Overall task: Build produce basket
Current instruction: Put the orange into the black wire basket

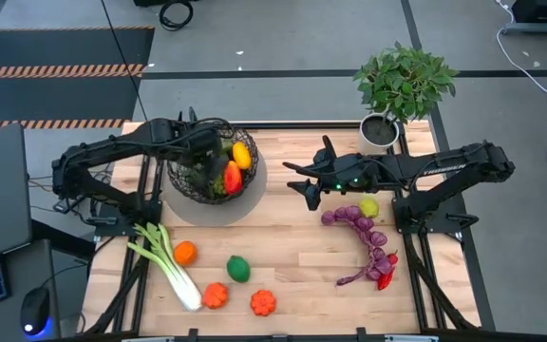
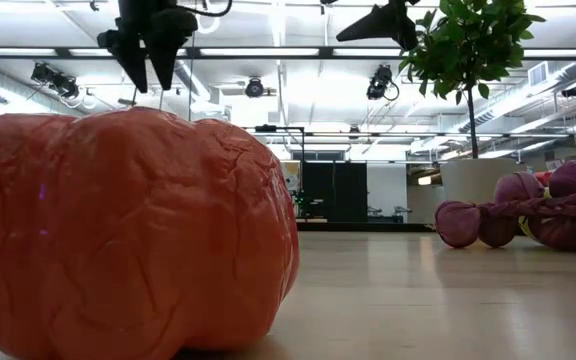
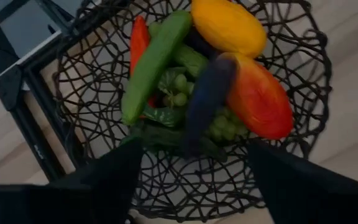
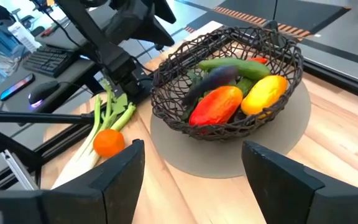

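you see the left gripper (image 1: 200, 150) open over the basket (image 1: 183, 185), and the right gripper (image 1: 304, 187), open and empty, at its 3 o'clock side near the red onions (image 1: 364, 231).

A: So what's on that light wooden table (image 1: 292, 256) besides the main stuff?

B: A leafy green potted plant (image 1: 402, 85) in a white pot (image 1: 380, 131) at the far right corner, and a round grey mat (image 4: 291, 134) on the far left part.

A: And off the table?

B: A black keyboard (image 4: 48, 59) and a mouse (image 1: 33, 309) on a desk to the left. Black-and-orange hazard tape (image 1: 60, 69) runs across the grey floor beyond. The low view shows ceiling strip lights (image 2: 298, 52).
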You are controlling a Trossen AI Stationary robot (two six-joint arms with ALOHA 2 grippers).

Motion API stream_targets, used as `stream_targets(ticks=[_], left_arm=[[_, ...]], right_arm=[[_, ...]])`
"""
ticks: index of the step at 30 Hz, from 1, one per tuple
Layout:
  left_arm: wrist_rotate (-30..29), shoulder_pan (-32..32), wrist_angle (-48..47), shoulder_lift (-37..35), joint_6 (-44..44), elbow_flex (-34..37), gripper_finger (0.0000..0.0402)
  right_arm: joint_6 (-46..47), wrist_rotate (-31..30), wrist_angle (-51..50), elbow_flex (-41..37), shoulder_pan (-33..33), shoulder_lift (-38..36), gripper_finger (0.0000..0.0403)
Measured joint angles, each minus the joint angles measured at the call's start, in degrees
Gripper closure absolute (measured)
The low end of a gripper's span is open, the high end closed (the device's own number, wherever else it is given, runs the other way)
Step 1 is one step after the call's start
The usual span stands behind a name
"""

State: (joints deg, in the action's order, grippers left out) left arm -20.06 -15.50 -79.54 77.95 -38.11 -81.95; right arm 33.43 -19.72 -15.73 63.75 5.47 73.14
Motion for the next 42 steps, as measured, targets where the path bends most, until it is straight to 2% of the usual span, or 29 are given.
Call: stream_targets(ticks=[4,8,15,22,25,30,33,38,42], left_arm=[[0.9,-0.5,0.1,0.5,-0.6,0.1,0.006],[5.4,1.3,0.4,-0.1,-4.0,0.1,0.0054],[7.7,11.1,3.0,0.1,-8.4,0.0,0.0062],[11.5,20.2,10.1,0.4,-16.3,0.0,0.0063],[13.2,22.5,8.6,1.5,-23.4,0.0,0.0063],[13.5,27.5,-0.4,5.1,-26.2,0.2,0.0063],[15.0,29.9,-1.1,6.4,-27.3,3.4,0.0064],[25.1,33.4,6.8,6.5,-28.5,14.0,0.0077],[27.8,37.2,9.6,6.3,-30.8,18.0,0.0094]], right_arm=[[0.1,0.2,0.3,0.0,0.0,0.0,0.0132],[1.1,1.7,-0.4,0.0,0.0,0.0,0.0133],[1.9,6.2,-8.6,0.0,0.0,0.0,0.0133],[4.2,15.2,-12.0,0.0,-0.1,0.0,0.0133],[5.4,15.6,-13.7,0.0,-0.1,0.0,0.0133],[6.0,15.7,-15.7,-0.3,-0.1,-0.1,0.0133],[6.0,16.6,-15.7,-0.9,-0.1,-0.1,0.0133],[7.7,17.0,-15.9,-2.2,-0.1,-0.1,0.0133],[9.0,17.9,-15.6,-2.9,0.5,-0.1,0.0133]])
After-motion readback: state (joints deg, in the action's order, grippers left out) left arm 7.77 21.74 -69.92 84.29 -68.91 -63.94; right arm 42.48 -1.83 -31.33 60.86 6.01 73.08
